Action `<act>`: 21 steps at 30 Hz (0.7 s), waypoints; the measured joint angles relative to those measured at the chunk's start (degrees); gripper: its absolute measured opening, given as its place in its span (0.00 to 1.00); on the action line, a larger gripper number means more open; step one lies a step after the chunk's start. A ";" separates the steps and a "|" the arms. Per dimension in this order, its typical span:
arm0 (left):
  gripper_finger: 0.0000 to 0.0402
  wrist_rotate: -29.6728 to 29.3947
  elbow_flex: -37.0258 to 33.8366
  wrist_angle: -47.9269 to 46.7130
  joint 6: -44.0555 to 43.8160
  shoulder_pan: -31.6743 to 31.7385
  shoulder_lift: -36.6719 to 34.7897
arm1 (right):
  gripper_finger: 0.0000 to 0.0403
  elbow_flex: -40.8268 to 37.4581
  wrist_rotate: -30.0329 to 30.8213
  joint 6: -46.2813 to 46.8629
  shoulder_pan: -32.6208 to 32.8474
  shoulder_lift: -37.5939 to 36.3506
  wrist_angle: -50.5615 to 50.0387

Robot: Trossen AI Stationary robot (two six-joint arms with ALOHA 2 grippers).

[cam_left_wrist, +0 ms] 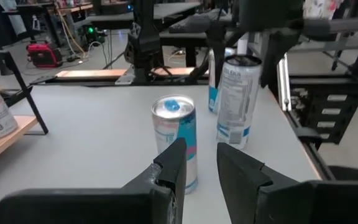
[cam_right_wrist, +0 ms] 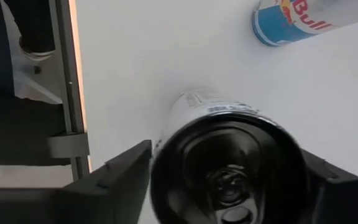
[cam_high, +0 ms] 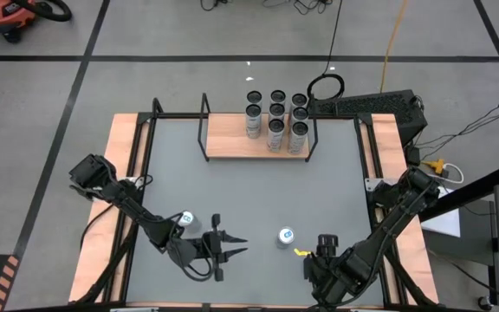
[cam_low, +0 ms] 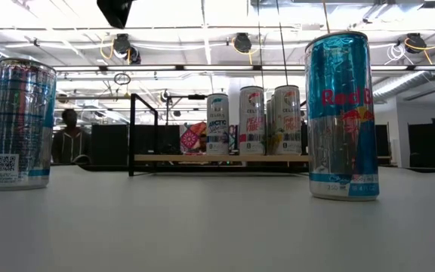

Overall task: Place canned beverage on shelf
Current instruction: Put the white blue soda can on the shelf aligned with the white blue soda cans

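The shelf (cam_high: 232,139), a light-wood board with black rod ends, sits at the table's far middle with several cans (cam_high: 277,117) upright on it. A Red Bull can (cam_high: 286,236) stands near the near edge. Just to its right, my right gripper (cam_high: 323,247) points down over a white-and-blue can (cam_left_wrist: 236,99) and is closing on it. My left gripper (cam_high: 236,245) lies level to the left of the Red Bull can (cam_left_wrist: 174,140), pointing at it, open by a narrow gap and holding nothing. A third can (cam_high: 186,220) stands beside my left arm. My right gripper has the white-and-blue can's upper wall (cam_right_wrist: 166,143), just under the rim, between its two fingers, one on each side. The fingers come from above, pointing down. The can stands upright with its base (cam_left_wrist: 231,142) on the table.
Grey tabletop lies bare between the near cans and the shelf (cam_low: 172,158). Wooden strips and black rails (cam_high: 137,165) run along the table's left and right sides. In the low view a person (cam_low: 70,136) stands in the room beyond the table.
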 joint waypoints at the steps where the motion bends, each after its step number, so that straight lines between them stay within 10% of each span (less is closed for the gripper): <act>1: 0.22 0.02 0.00 0.68 0.01 0.15 0.05 | 0.62 0.02 -0.06 0.00 0.00 0.00 0.00; 21: 0.22 0.23 0.00 1.85 -1.52 1.55 0.14 | 0.51 5.06 -0.39 -3.75 -0.72 0.02 -5.88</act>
